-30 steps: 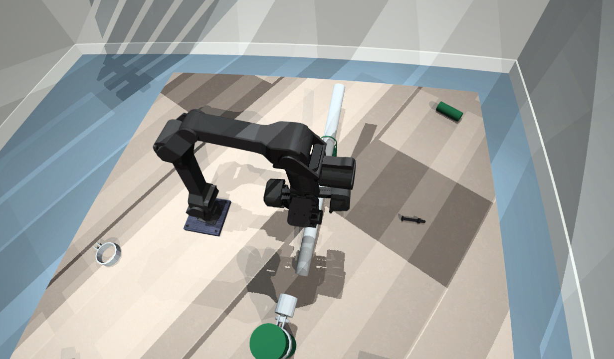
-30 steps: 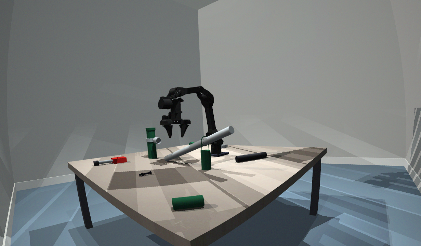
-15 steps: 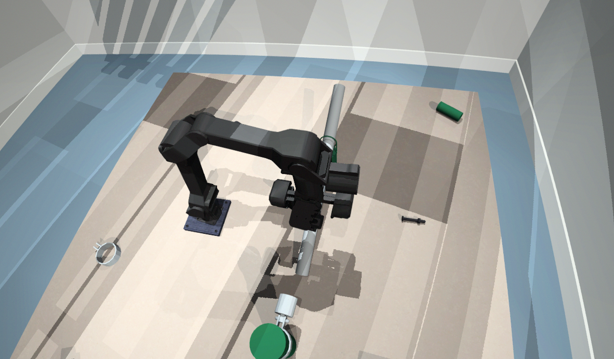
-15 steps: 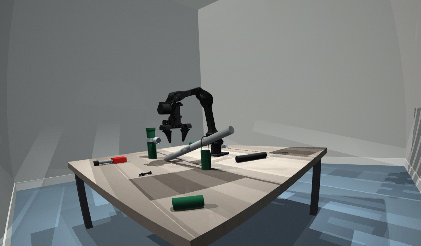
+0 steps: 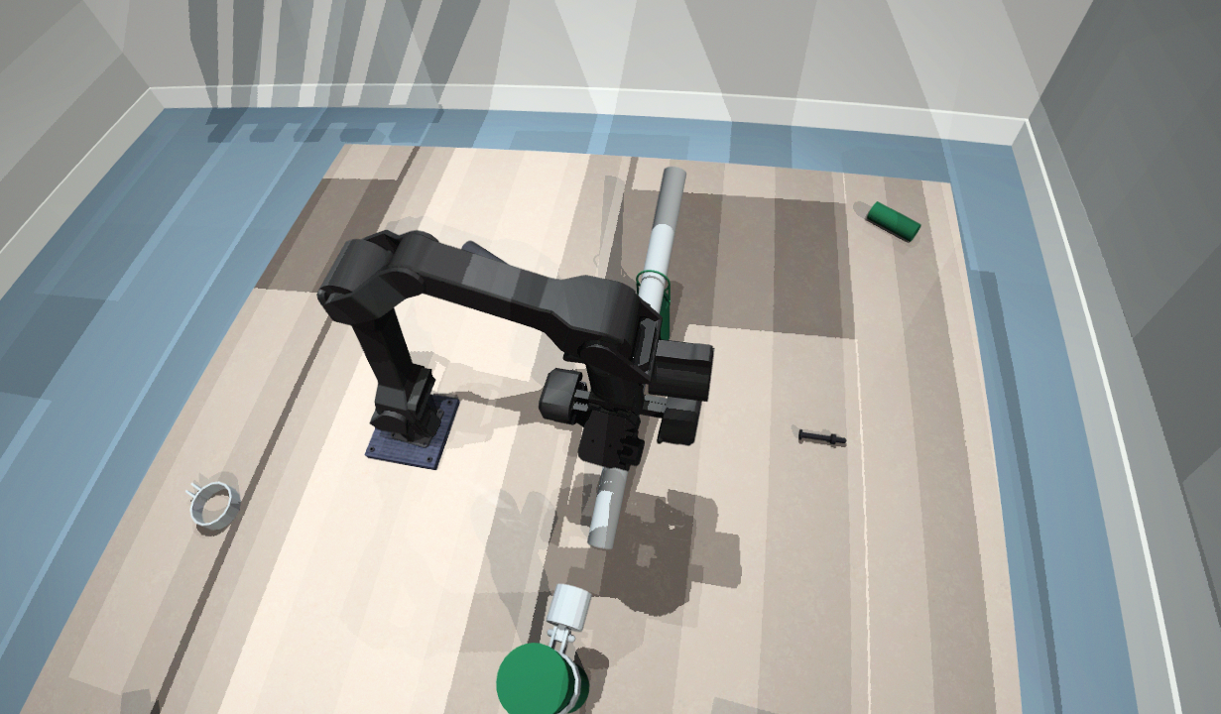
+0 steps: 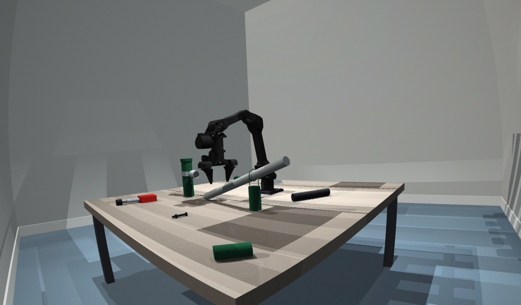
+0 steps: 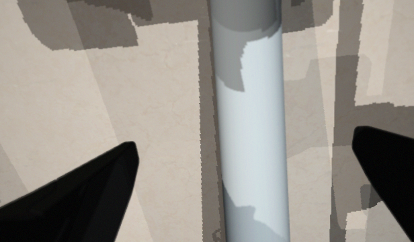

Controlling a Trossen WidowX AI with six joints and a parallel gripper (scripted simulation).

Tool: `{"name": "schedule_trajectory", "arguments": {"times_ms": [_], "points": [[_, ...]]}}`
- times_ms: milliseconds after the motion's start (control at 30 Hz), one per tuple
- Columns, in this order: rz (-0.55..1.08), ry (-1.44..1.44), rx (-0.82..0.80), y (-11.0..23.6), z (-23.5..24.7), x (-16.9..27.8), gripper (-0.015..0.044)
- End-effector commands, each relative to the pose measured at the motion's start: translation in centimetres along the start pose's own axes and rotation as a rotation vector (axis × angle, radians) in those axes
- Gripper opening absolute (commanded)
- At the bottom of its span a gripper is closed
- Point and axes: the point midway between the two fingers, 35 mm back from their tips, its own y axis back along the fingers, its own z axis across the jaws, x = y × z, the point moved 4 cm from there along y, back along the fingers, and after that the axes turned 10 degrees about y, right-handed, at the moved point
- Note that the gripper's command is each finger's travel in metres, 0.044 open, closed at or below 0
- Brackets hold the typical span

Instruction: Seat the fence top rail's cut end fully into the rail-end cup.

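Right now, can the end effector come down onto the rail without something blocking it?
Probably yes. The end effector hangs open above the rail, one finger on each side, nothing between. The post and its cup stand off to one side.

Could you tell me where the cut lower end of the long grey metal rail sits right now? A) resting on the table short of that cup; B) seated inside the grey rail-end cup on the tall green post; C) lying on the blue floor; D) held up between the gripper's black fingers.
A: the long grey metal rail ends on the table, with a gap before the grey rail-end cup, while the open gripper hovers above without touching it.
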Motion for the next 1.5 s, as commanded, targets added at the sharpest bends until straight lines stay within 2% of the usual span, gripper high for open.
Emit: {"name": "schedule_trajectory", "arguments": {"times_ms": [0,1267,1467], "points": [[-0.003,-0.006,0.005,-0.6,0.0,0.0,0.0440],[-0.003,-0.006,0.005,-6.2,-0.1,0.0,0.0440],[-0.003,-0.006,0.005,-6.2,-0.1,0.0,0.0282]]}}
